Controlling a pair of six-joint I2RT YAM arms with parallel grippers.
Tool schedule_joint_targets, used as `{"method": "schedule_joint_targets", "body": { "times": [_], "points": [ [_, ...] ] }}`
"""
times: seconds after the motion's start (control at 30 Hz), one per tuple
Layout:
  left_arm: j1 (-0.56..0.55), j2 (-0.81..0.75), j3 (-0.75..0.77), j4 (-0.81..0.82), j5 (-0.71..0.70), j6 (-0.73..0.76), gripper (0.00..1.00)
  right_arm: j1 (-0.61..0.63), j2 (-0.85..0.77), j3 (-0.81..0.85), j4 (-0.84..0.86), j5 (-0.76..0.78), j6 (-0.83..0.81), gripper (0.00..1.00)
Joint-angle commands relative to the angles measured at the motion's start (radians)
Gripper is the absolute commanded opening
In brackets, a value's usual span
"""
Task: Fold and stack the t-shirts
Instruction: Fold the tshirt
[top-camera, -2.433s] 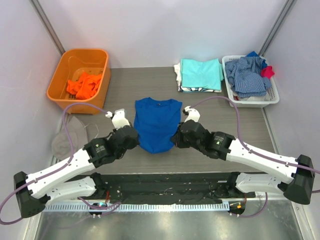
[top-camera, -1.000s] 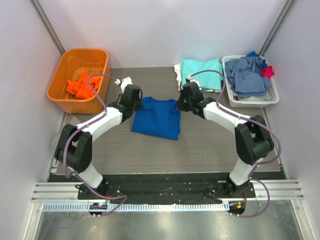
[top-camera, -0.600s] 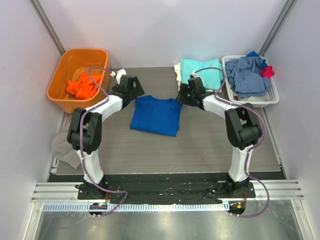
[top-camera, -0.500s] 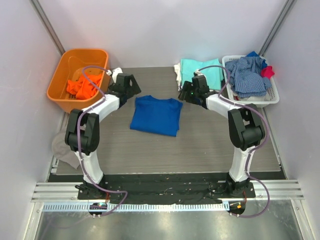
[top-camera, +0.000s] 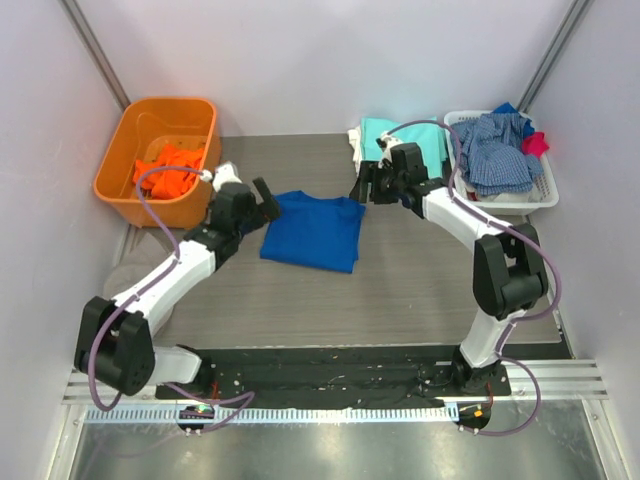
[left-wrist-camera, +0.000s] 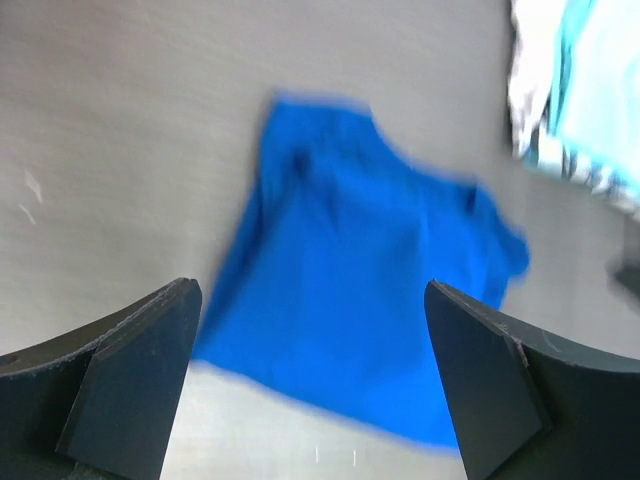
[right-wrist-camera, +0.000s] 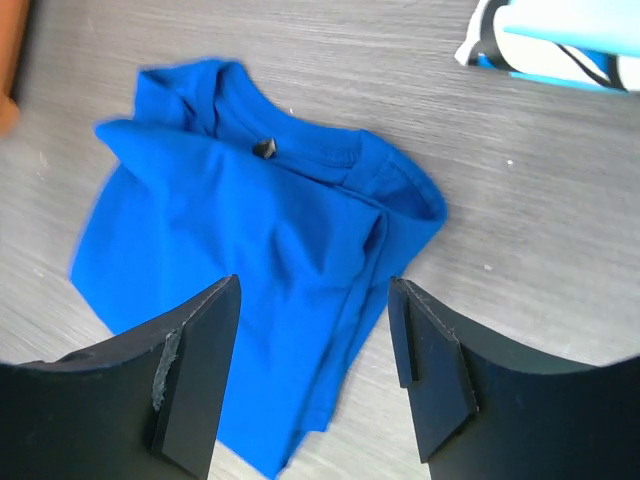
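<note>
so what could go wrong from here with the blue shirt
The blue shirt lies folded but uneven, with a rumpled edge by the collar, so lifting it may undo the fold. Both the left hand and right hand are open near its far corners; a shallow grasp might catch only the top layer.

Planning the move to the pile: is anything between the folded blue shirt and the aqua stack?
No loose object. Only the right gripper, open, hangs over the bare table strip between the blue t-shirt and the aqua-topped stack, by the stack's near left corner.
</note>
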Motion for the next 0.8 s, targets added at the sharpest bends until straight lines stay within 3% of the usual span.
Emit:
{"method": "schedule_joint_targets", "body": {
  "times": [0.0,0.13,0.47,0.6,0.77],
  "points": [
    [-0.111,-0.067,-0.100,-0.032,0.003,-0.067,1.00,0.004,0.102,0.140,-0.070,-0.107,-0.189,0.68],
    [-0.211,-0.075,-0.148,-0.028,-0.021,-0.129,1.00,0.002,0.274,0.327,-0.137,-0.189,-0.257,0.67],
    [-0.228,0.009,-0.177,0.055,-0.018,-0.161,1.00,0.002,0.607,0.683,-0.270,-0.209,-0.293,0.68],
    [-0.227,0.080,-0.191,0.129,-0.020,-0.183,1.00,0.002,0.624,0.677,-0.275,-0.241,-0.254,0.68],
    [-0.164,0.199,-0.188,0.251,0.045,-0.204,1.00,0.005,0.525,0.476,-0.240,-0.241,-0.198,0.68]
  ]
}}
